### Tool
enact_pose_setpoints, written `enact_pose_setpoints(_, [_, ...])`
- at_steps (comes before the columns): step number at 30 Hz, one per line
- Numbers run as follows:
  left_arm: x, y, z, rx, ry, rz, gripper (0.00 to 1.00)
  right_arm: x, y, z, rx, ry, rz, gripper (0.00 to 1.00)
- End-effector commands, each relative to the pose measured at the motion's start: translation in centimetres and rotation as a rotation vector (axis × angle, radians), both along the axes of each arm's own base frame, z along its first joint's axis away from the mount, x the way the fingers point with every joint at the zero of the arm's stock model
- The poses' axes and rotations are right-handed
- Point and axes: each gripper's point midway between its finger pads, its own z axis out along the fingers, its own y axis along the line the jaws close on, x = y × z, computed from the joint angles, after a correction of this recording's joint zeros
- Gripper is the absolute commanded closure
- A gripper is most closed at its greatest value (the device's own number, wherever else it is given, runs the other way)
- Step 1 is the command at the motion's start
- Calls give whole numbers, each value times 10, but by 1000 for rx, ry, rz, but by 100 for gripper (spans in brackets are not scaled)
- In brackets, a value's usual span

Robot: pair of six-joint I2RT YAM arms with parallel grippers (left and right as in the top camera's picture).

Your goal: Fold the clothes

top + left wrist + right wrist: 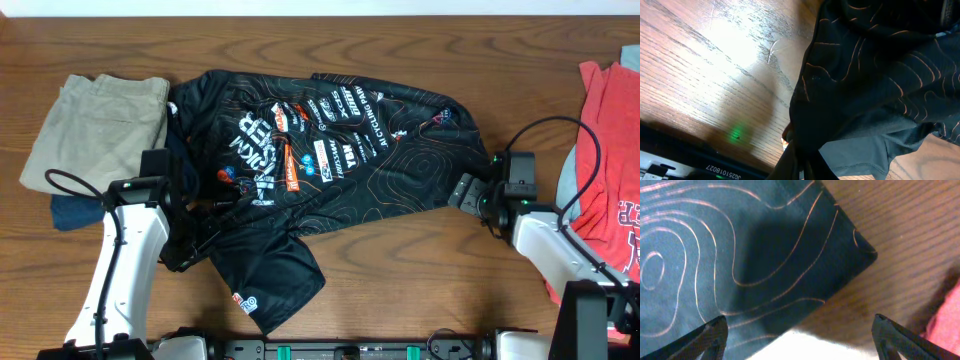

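Observation:
The black jersey with orange contour lines and white and red logos lies spread across the middle of the table, one part hanging toward the front edge. My left gripper is shut on a bunch of its fabric at the jersey's left side. In the left wrist view the cloth gathers into the jaws. My right gripper is open beside the jersey's right corner, its fingertips wide apart above cloth and bare wood.
Khaki trousers lie on a navy garment at the far left. A red T-shirt lies at the right edge; it also shows in the right wrist view. The wooden table shows around them.

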Motion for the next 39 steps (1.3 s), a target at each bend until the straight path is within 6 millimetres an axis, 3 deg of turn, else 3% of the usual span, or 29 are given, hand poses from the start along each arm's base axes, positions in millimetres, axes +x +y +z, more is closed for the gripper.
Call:
enact_pose_setpoints(1, [-2, 2, -1, 11, 3, -7, 94, 0, -5, -10, 1, 6, -40, 11])
enact_pose_setpoints(6, [0, 2, -1, 8, -3, -6, 94, 12, -5, -28, 1, -4, -40, 13])
enact_pose_setpoints(8, [0, 2, -1, 8, -4, -7, 94, 16, -6, -35, 1, -6, -42, 19])
enact_pose_setpoints(9, [0, 2, -1, 8, -4, -7, 94, 17, -6, -38, 1, -7, -43, 28])
enact_pose_setpoints(12, [0, 2, -1, 8, -4, -7, 94, 17, -6, -40, 1, -5, -43, 92])
enact_pose_setpoints(13, [0, 2, -1, 8, -4, -7, 94, 17, -6, -38, 2, -7, -42, 99])
enact_pose_setpoints(17, [4, 2, 1, 8, -25, -43, 94, 16, -9, -20, -2, -12, -43, 99])
enact_pose_setpoints(19, [9, 2, 6, 5, -50, -69, 94, 17, -14, -1, -2, -12, -40, 99])
enact_pose_setpoints(23, [31, -3, 32, -23, -167, -159, 94, 17, -21, 55, 7, -8, 3, 99])
enact_pose_setpoints(28, [49, -1, 81, 4, -304, -211, 94, 9, -29, 136, -15, -20, 35, 99])
enact_pose_setpoints(34, [58, 0, 160, 49, -483, -263, 94, 2, -24, 231, -27, -130, 78, 99])
enact_pose_setpoints(39, [60, 0, 238, 95, -678, -264, 94, -10, -25, 299, -31, -214, 74, 99])
